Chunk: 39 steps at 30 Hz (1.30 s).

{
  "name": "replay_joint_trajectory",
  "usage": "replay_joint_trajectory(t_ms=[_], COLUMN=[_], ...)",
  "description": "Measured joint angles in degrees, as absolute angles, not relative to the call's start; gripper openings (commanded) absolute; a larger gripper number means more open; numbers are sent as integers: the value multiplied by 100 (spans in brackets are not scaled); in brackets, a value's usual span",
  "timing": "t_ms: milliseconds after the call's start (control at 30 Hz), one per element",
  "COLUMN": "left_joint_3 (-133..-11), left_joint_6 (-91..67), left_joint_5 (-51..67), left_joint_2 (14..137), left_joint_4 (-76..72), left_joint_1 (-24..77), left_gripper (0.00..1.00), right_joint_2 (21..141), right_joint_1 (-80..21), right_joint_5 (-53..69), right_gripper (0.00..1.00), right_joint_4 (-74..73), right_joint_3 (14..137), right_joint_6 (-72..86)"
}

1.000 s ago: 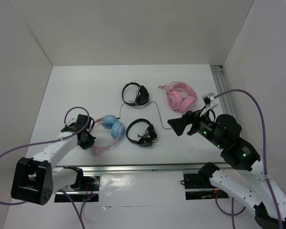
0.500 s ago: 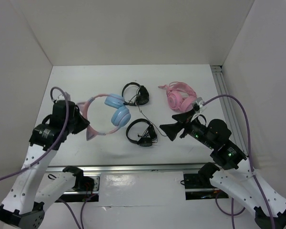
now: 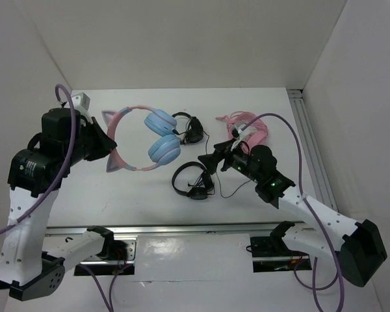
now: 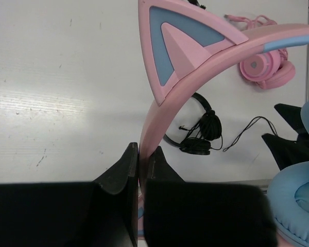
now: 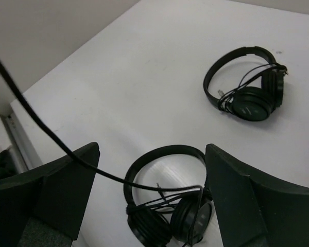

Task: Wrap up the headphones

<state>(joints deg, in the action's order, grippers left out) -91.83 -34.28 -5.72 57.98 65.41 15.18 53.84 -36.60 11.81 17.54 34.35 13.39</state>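
Mid-air, left end effector (image 4: 140, 154) clamps headphones (image 3: 162, 136); right end effector (image 5: 152, 149) spread; two black pairs (image 3: 194, 130) (image 3: 199, 190), one pink pair (image 4: 265, 69).

- The near left of the table (image 3: 117, 201) is bare, so a gripper can pass there.
- Near black headphones (image 3: 192, 180) and far black headphones (image 3: 188, 128) block the middle.
- A thin dark cable (image 5: 28, 100) crosses the wide gap of the right gripper (image 5: 152, 152).
- All-pink headphones (image 3: 237, 121) block the far right.
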Motion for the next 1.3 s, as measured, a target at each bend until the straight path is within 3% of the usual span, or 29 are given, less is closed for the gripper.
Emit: replay_joint_trajectory(t_ms=[133, 200, 333, 367, 400, 467, 500, 533, 767, 967, 1100, 1300], left_joint_3=[-9507, -9515, -9520, -9531, -9537, -9544, -9557, -9570, -9566, -9135, -9015, -8860], left_joint_6=[-3422, -3424, -3441, -3448, -3450, -3463, -3468, -3468, -3321, -2873, -2425, -1855], left_joint_5=[-534, -517, -462, -443, -423, -401, -395, -390, -838, -1116, -803, 250], left_joint_2=[5920, 5983, 6073, 6090, 6099, 6101, 6101, 6101, 6114, 6335, 6978, 7644], left_joint_4=[6705, 6799, 6932, 6954, 6954, 6952, 6956, 6954, 6886, 6766, 6626, 6333], left_joint_1=[1520, 1520, 1520, 1520, 1520, 1520, 1520, 1520, 1520, 1518, 1826, 3133], left_gripper=[0, 0, 0, 0, 0, 0, 0, 0, 0, 0, 0, 0], right_joint_2=[5767, 5837, 5966, 6007, 6047, 6141, 6189, 6237, 6145, 4971, 4692, 4792], right_joint_1=[-3660, -3660, -3660, -3660, -3660, -3660, -3660, -3660, -3675, -3675, -3675, -3699], right_joint_5=[768, 679, 596, 582, 574, 554, 554, 554, 45, -941, -701, 67], right_gripper=[89, 83, 57, 43, 35, 26, 7, 0, 0, 0, 0, 0], right_joint_4=[2080, 2359, 2875, 3000, 3100, 3352, 3452, 3555, 3376, 2152, 1330, 768], right_joint_3=[3437, 3439, 3444, 3444, 3444, 3439, 3435, 3433, 3430, 3566, 4342, 4947], right_joint_6=[1361, 1367, 1424, 1431, 1415, 1474, 1494, 1474, 1533, 1280, 947, 449])
